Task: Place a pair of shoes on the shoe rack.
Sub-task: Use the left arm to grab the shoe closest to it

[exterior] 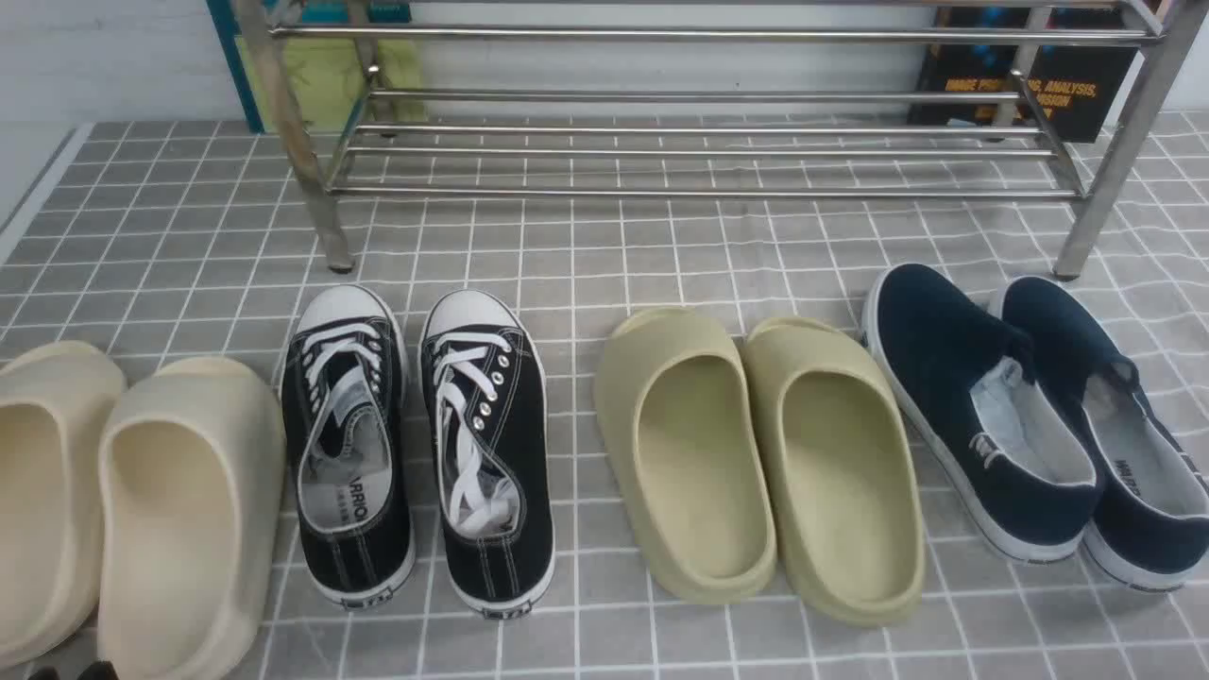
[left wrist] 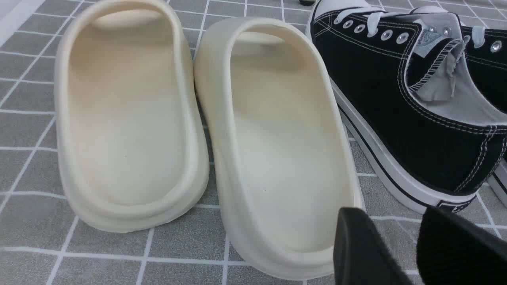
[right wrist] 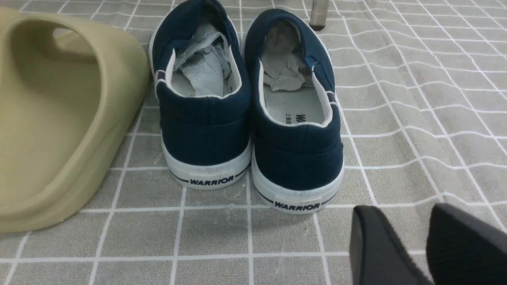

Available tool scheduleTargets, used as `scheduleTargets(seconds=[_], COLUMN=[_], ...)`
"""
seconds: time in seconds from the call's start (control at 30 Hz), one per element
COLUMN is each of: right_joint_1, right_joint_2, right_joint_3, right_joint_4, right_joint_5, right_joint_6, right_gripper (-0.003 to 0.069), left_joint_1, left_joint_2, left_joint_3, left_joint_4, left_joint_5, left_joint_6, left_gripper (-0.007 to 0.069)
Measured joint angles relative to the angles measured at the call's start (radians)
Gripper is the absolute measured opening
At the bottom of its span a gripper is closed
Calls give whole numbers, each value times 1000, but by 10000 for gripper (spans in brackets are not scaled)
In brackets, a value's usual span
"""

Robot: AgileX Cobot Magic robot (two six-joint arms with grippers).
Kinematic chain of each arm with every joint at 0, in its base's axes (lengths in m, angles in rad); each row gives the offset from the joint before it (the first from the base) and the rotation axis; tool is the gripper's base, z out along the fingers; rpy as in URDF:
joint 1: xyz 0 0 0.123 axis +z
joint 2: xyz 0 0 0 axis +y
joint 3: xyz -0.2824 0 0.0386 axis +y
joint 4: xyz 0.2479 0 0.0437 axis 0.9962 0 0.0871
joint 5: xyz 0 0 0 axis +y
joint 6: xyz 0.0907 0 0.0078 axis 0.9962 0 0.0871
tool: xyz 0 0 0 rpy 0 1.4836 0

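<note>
A grey checked cloth [exterior: 604, 255] fills the front view. The silver shoe rack [exterior: 699, 96] spans the top of the frame, its tubes bare. The pair of black sneakers [exterior: 491, 529] stands left of centre, toes towards the rack, between cream slides [exterior: 189, 510] and olive slides [exterior: 680, 453]. Navy slip-ons [exterior: 982, 416] sit at the right. The left gripper [left wrist: 392, 215] hangs low behind the cream slides' heels, fingers spread, holding nothing. The right gripper [right wrist: 404, 211] is likewise spread behind the slip-ons' heels.
</note>
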Motion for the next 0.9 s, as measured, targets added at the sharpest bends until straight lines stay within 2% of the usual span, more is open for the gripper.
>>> scheduleTargets(seconds=[0.63, 0.9], right_joint_1=[0, 0], right_joint_2=[0, 0], right_joint_3=[0, 0], right_joint_4=[0, 0], right_joint_5=[0, 0], right_joint_6=[0, 0], right_gripper=[239, 239], left_joint_1=[0, 0], left_joint_2=[0, 0], left_joint_3=[0, 0], left_joint_4=[-12, -81], left_joint_5=[-7, -28], left_joint_6=[0, -1], left_gripper=[239, 239])
